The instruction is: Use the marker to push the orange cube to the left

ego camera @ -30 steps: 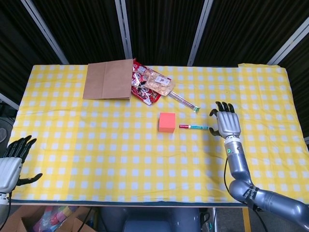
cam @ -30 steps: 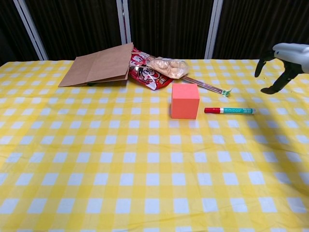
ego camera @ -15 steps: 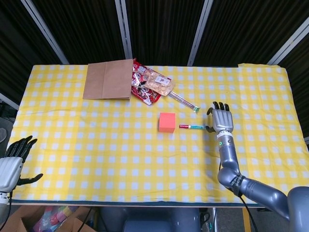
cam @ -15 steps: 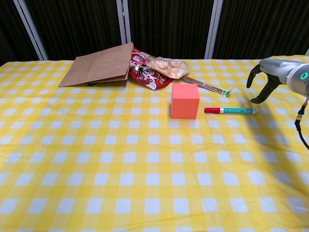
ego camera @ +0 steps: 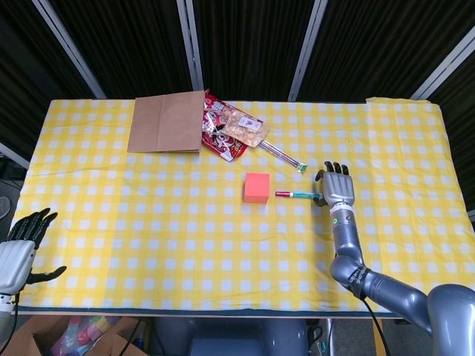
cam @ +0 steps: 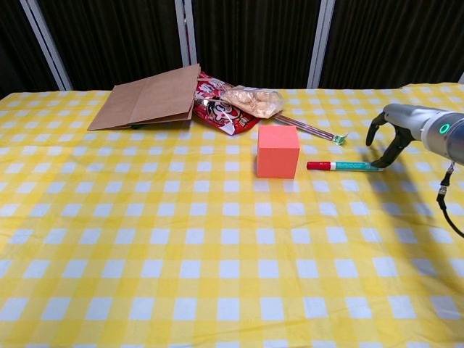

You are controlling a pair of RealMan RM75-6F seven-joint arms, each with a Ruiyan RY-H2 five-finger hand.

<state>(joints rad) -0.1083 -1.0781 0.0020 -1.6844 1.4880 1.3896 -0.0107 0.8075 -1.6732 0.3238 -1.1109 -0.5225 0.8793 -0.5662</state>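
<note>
The right robot hand [cam: 388, 138] has moved slightly left and dropped lower over the last second. Its fingers [cam: 384, 156] now reach down to the green tail of the marker [cam: 344, 166]. In the chest view one fingertip seems to touch that end, but nothing is closed round it yet. The fingers are apart and curved, and the hand holds nothing.

The marker has not moved. It lies flat, red cap towards the cube [cam: 278, 151], just beside the cube's right face with a small gap between. The cube sits mid-surface, in front of the snack packets [cam: 232, 105] and paper bag [cam: 148, 100], exactly where it was.

So the approach looks finished and the grasp is the step in hand; the push has not begun. The left robot hand [ego camera: 21, 248] waits at the near left corner, fingers spread and empty, well apart from everything.
</note>
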